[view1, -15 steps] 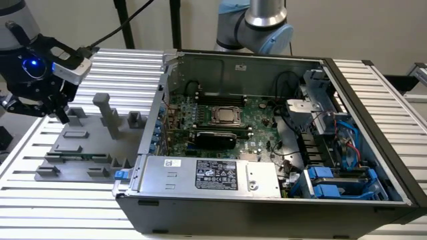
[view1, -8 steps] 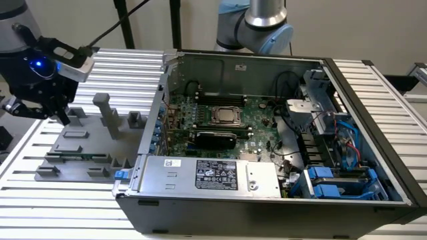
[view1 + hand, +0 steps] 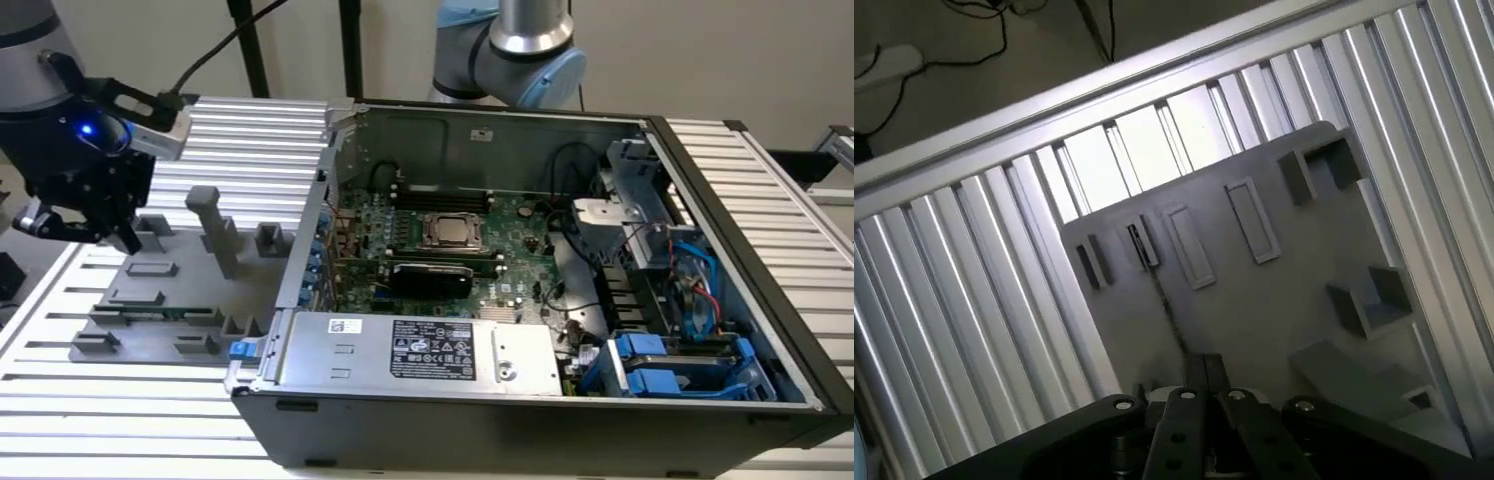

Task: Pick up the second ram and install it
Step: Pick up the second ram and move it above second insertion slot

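My gripper (image 3: 80,235) hangs above the far corner of the grey plastic tray (image 3: 174,270), at the exterior view's left. Its two dark fingers (image 3: 1197,375) stand close together with nothing between them. The second ram (image 3: 1164,300), a thin dark-green stick, stands on its edge in the tray's holders and shows as a narrow line reaching away from the fingertips. In the exterior view the second ram (image 3: 167,312) lies near the tray's front, below and to the right of my gripper. My gripper (image 3: 1206,372) is above the stick and does not touch it.
An open computer case (image 3: 534,400) fills the middle and the exterior view's right, with the motherboard (image 3: 454,240), its CPU socket, cables and blue drive bays inside. Tall grey blocks (image 3: 214,230) rise from the tray. A second arm (image 3: 514,50) stands behind the case. Everything rests on a ribbed aluminium table (image 3: 974,300).
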Available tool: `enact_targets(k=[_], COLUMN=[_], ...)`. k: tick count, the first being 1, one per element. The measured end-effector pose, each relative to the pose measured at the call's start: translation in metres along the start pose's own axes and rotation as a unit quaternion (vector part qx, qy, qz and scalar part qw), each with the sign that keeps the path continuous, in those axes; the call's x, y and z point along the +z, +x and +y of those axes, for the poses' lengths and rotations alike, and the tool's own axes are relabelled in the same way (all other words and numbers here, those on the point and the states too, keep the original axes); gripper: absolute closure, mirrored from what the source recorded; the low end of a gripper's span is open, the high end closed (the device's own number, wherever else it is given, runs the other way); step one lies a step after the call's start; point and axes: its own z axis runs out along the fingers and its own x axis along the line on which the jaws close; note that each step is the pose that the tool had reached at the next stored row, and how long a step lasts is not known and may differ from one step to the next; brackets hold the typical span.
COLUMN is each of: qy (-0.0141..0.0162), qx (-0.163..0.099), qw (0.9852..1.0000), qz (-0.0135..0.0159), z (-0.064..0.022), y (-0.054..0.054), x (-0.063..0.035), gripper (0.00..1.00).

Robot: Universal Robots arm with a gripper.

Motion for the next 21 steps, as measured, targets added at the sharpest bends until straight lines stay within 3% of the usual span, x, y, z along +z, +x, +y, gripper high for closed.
enact_targets(k=[5,10,13,18,21], qy=[0.0005,0.001,0.0012,0.0018,0.0039], qx=[-0.045,-0.091,-0.118,-0.162,-0.183], qw=[0.999,0.9959,0.993,0.9867,0.9831], qz=[0.0026,0.0053,0.0067,0.0083,0.0087], z=[-0.0001,-0.0002,-0.0003,-0.0004,-0.0004], y=[0.0,0.0,0.0,0.0,0.0], x=[0.0029,0.0055,0.0073,0.0116,0.0145], gripper=[1.0,1.0,1.0,1.0,1.0])
